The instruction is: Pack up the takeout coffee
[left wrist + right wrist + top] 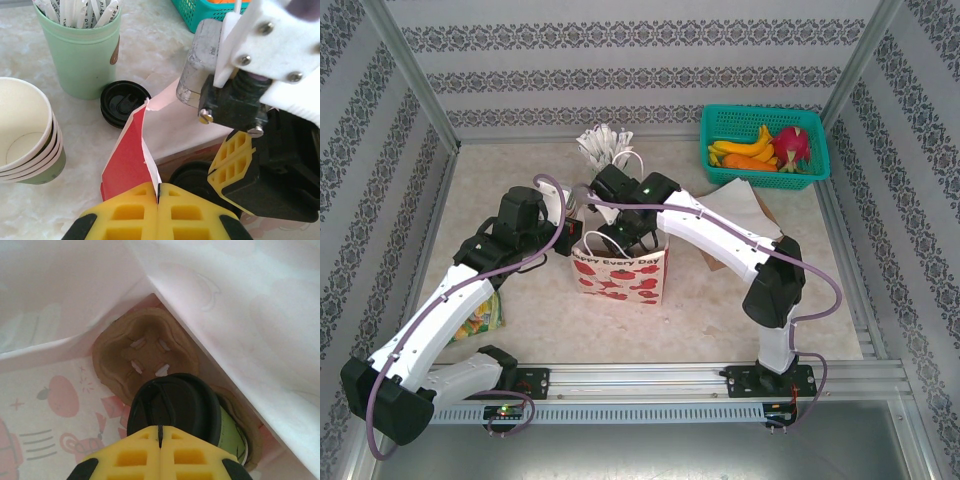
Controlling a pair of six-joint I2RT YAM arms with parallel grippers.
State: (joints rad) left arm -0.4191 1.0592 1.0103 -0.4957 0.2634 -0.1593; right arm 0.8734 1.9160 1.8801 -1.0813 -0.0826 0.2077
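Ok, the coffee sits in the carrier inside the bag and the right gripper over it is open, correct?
No: the right gripper is shut, jaws pressed together, as the right wrist view shows. The coffee does sit in the carrier inside the bag.

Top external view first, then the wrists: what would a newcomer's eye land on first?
The red-printed paper bag at the middle of the table draws the eye, with the left gripper pinching its rim. Inside it, the black-lidded takeout coffee sits in a brown pulp cup carrier, the shut right gripper close over its lid. A teal basket of bright fruit stands back right.
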